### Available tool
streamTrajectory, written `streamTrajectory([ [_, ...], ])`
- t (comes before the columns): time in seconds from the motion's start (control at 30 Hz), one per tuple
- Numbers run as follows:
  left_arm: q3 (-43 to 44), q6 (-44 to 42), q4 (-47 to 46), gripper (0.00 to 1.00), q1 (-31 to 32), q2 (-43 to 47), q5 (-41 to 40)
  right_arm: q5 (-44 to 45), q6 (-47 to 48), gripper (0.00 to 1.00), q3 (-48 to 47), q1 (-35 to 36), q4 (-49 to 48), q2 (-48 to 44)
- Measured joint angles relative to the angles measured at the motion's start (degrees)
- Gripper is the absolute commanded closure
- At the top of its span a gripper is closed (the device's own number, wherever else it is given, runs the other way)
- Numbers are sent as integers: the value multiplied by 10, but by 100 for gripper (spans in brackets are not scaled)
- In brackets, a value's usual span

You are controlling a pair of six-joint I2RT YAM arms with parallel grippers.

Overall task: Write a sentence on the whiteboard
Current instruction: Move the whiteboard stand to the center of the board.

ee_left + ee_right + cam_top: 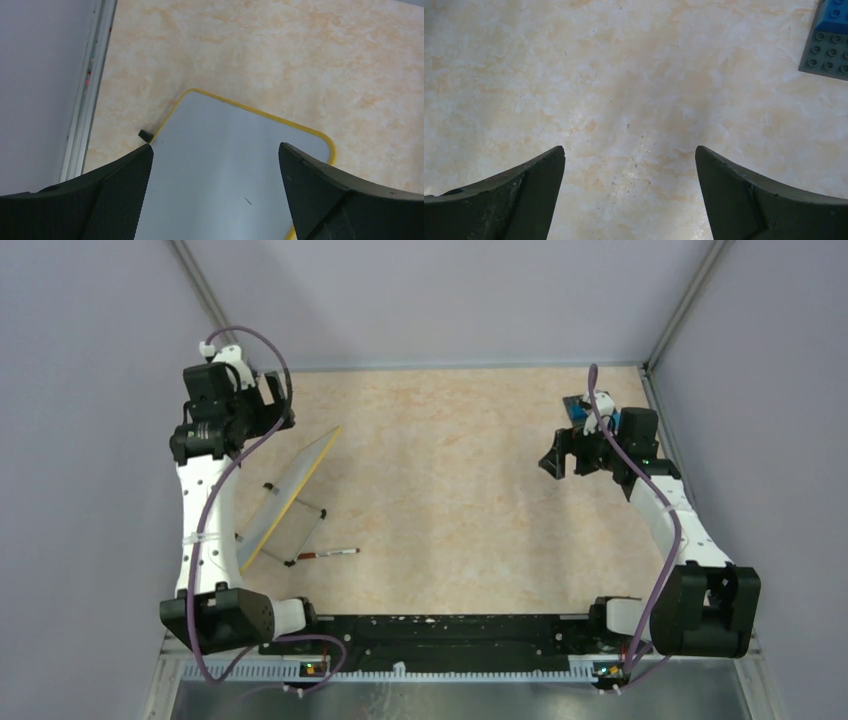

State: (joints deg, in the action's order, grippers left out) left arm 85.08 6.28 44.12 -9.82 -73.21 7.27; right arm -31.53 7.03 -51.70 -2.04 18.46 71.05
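Whiteboard [283, 500] propped tilted at desk [450, 490] left, face seen nearly square-on from left wrist; lower part hidden behind left tool [215, 149], spread wide. Right tool [629, 150] spread, nothing pinched. Studded plate [826, 55] cut off at frame edge.

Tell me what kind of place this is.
Most likely a robotics lab test cell: a left arm and right arm bolted at the table edge, plain grey walls on metal framing around it, and props laid out, a small whiteboard and a marker.
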Motion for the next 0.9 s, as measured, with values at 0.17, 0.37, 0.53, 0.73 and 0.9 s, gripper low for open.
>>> streamTrajectory([
  [0.17,-5,-41,11,1,-74,-37,4,-4,4,2,0,0,4,0],
  [0.37,-64,-146,12,25,-149,-61,7,-13,5,2,0,0,16,0],
  [0.53,-101,-242,9,41,-224,-73,22,-20,5,2,0,0,18,0],
  [0.73,-143,-346,3,46,-264,-95,15,-24,5,2,0,0,24,0],
  [0.9,-216,-447,-27,46,-279,-97,-12,-25,6,2,0,0,26,0],
])
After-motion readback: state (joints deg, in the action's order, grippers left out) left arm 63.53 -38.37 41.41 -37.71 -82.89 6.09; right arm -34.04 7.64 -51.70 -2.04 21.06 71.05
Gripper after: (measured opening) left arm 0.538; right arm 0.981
